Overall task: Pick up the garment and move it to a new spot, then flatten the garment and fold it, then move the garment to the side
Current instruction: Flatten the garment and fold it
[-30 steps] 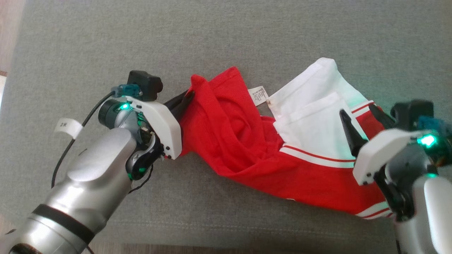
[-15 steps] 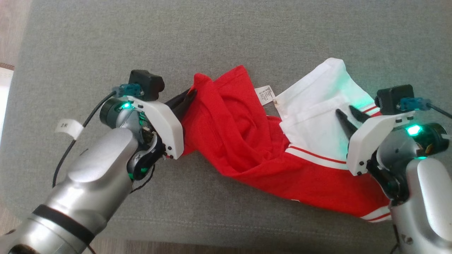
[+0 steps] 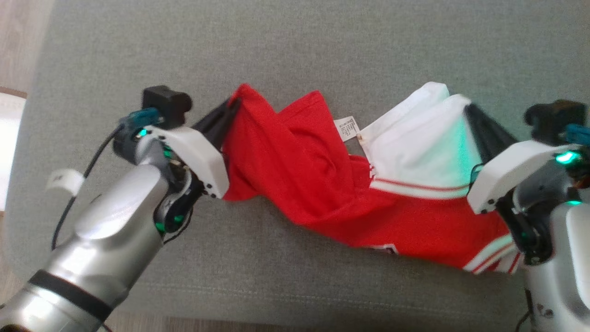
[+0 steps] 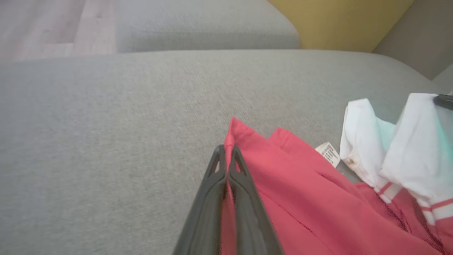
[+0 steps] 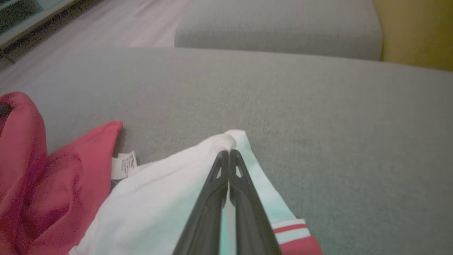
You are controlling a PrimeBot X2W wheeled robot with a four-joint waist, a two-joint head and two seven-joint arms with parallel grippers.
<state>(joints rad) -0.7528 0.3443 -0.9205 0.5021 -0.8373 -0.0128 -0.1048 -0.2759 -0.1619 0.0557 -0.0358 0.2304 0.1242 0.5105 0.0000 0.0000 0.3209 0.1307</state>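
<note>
Both ends are pinned now: the left gripper (image 3: 232, 105) has its two dark fingers pressed together on a red corner of the garment (image 3: 322, 184), and in the left wrist view a sliver of red cloth runs right between them. Over on the other side the right gripper (image 3: 470, 111) is clamped just as tight on a white corner, the fabric bunching up at its fingertips. The garment itself lies across the grey cushion (image 3: 295, 50), strung between the two arms, and that looks like the whole point of this double pinch: one grip at each end, so it can be drawn taut and carried or spread without collapsing into a heap. Its long axis runs side to side across the head view, red end toward the robot's left, white striped end toward its right, with the middle sagging toward the near edge of the cushion in rumpled folds. A small care label (image 3: 346, 127) pokes out along the far edge, between the red and white parts. Plenty of slack in the middle, I'd say, so flattening is not yet done.
</note>
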